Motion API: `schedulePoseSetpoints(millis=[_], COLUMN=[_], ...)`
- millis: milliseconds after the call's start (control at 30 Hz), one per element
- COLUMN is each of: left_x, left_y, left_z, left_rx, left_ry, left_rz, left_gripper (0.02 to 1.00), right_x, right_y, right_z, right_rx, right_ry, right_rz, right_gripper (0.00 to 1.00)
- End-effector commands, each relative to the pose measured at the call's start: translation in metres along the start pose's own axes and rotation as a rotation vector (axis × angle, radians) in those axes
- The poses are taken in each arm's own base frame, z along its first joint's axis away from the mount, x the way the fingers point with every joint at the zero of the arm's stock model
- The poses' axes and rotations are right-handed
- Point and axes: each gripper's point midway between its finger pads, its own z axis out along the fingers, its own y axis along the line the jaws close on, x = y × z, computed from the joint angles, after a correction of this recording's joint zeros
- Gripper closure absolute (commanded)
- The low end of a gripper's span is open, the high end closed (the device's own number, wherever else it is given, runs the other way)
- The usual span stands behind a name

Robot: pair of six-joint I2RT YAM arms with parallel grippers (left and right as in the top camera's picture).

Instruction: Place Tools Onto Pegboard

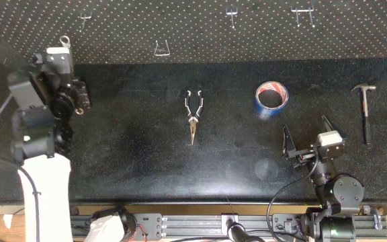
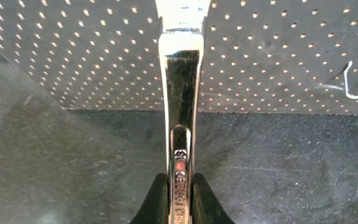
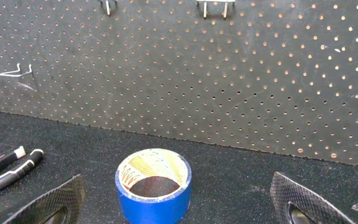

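At the far left of the bench point(image 1: 133, 148), close to the pegboard point(image 1: 200, 27), the left hand point(image 2: 178, 199) is clamped on a chrome wrench point(image 2: 180, 93). Its two fingers point(image 2: 154, 200) press the flat shaft from either side. The shaft runs straight out from the fingers toward the board, with its head in front of the perforated panel; whether it touches the panel cannot be told. On the dark bench surface near the middle lie the pliers point(image 1: 193, 114), handles toward the pegboard and nose pointing away from it. To their right stands a blue tape roll point(image 1: 271, 99) on its flat side, with the hole facing up. Farther right, well apart from the roll, lies the hammer point(image 1: 365, 111), its head toward the board and its handle lying straight back from it. The right hand point(image 1: 306, 128) is low over the bench just on the near side of the tape roll, its fingers point(image 3: 55, 202) spread wide with nothing between them, and the roll sits ahead of the gap. On the pegboard a wire hook point(image 1: 161, 48) hangs above the pliers, and two metal pegs point(image 1: 231, 15) point(image 1: 303, 13) are mounted higher up toward the right.
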Motion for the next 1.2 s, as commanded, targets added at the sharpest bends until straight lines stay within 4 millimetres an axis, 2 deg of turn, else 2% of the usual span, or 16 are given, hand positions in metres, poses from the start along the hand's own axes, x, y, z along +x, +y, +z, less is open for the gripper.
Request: schedulePoseSetpoints(millis=[33, 133, 333, 500, 567, 1033, 1200], left_x=[0.011, 0.013, -0.002, 0.004, 0.003, -0.004, -0.007], left_y=[-0.001, -0.002, -0.003, -0.025, -0.027, -0.02, -0.011], left_z=[0.008, 0.01, 0.013, 0.03, 0.032, 0.044, 0.048], left_rx=[-0.004, -0.002, 0.007, 0.063, 0.067, 0.034, -0.019], left_ry=[-0.007, -0.001, -0.062, -0.026, -0.029, -0.049, -0.061], left_rz=[-0.056, -0.056, -0.045, 0.046, 0.048, 0.044, 0.027], left_gripper=[0.991, 0.989, 0.989, 0.991, 0.989, 0.989, 0.989], right_x=[0.0, 0.0, 0.0, 0.0, 0.0, 0.0, 0.0], right_y=[0.003, 0.003, 0.003, 0.003, 0.003, 0.003, 0.003], right_z=[0.0, 0.0, 0.0, 0.0, 0.0, 0.0, 0.0], right_rx=[-0.016, -0.016, -0.016, -0.016, -0.016, -0.016, -0.016], right_ry=[-0.002, -0.001, -0.001, -0.001, -0.001, -0.001, -0.001], right_rz=[0.011, 0.011, 0.011, 0.011, 0.011, 0.011, 0.011], right_gripper=[0.025, 0.025, 0.025, 0.025, 0.025, 0.025, 0.025])
